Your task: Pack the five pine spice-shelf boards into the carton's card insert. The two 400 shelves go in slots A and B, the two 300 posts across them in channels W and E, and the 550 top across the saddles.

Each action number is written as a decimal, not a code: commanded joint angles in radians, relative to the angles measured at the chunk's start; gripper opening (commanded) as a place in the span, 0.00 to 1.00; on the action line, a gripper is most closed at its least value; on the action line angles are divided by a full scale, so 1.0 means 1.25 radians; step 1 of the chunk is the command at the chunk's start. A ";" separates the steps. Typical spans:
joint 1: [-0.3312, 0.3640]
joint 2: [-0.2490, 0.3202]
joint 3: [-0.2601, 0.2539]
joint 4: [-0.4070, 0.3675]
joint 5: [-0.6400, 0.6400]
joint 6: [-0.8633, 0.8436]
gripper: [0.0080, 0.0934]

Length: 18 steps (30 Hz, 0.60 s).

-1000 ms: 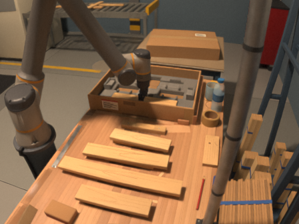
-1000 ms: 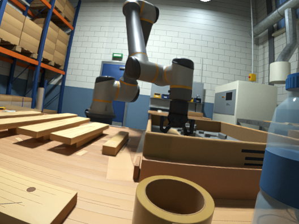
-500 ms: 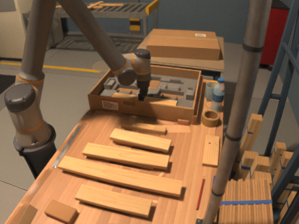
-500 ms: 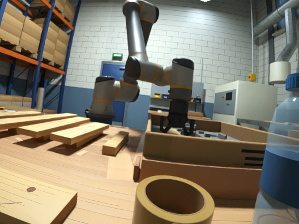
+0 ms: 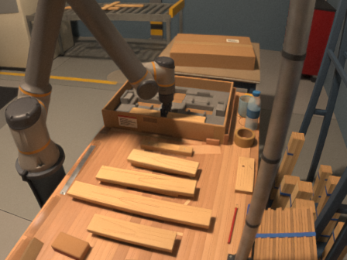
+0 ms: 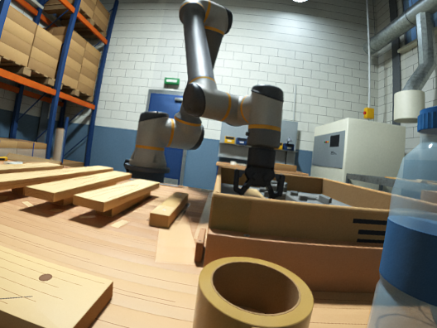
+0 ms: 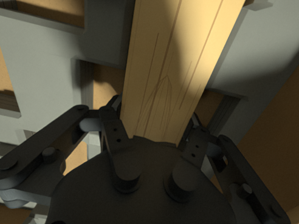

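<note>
A pine board (image 7: pixel 170 60) lies in the grey card insert (image 5: pixel 193 103) of the carton (image 5: pixel 170 110), its near part hidden by the carton's front wall from the side. My gripper (image 7: pixel 155 127) is down inside the carton with its two fingers on the board's long edges, holding it. Only the board's end (image 6: pixel 248 192) shows between the fingers from the second side camera. Four more boards lie on the bench: two mid-length ones (image 5: pixel 162 162) (image 5: pixel 146 180), the long top (image 5: pixel 139 204) and another (image 5: pixel 131 232).
The carton's front wall (image 6: pixel 289 220) stands close before my gripper. A small pine block (image 5: pixel 167 148) lies in front of the carton. A tape roll (image 5: pixel 244 137), a bottle (image 5: pixel 253 108) and a cup sit to the carton's right. A flat plate (image 5: pixel 245 174) lies near the bench's right edge.
</note>
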 commanded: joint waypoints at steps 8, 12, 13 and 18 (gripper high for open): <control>0.000 -0.001 -0.001 -0.001 0.000 0.000 0.97; 0.000 -0.001 -0.001 -0.001 0.000 0.000 1.00; 0.000 -0.001 -0.001 -0.001 0.000 0.000 1.00; 0.000 -0.001 -0.001 -0.001 0.000 0.000 1.00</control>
